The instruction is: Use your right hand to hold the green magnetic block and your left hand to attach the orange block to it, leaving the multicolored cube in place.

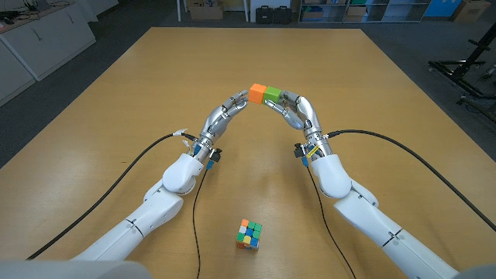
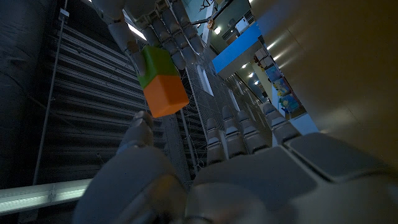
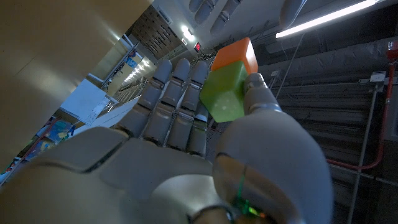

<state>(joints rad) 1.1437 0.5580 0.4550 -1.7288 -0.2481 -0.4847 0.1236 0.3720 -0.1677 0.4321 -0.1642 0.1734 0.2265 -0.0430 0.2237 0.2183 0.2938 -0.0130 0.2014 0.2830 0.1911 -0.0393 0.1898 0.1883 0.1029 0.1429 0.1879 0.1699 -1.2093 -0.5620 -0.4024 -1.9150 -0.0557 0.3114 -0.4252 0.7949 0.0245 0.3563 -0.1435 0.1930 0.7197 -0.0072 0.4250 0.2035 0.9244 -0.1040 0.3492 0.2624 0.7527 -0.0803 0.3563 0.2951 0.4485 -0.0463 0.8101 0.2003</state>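
I see my right robot hand (image 1: pixel 293 109) clamped on the green block (image 1: pixel 271 95) and my left robot hand (image 1: pixel 229 108) open beside the orange block (image 1: pixel 257 93), metal-jointed fingers meeting in an arch above the middle of the smooth wooden tabletop (image 1: pixel 387 101). The two matte, square-edged cubes sit face to face, touching, with no gap I can make out in either wrist view. The multicolored cube (image 1: pixel 249 233), a glossy grid of small tiles, rests on the tabletop near me, between my white, rounded forearms.
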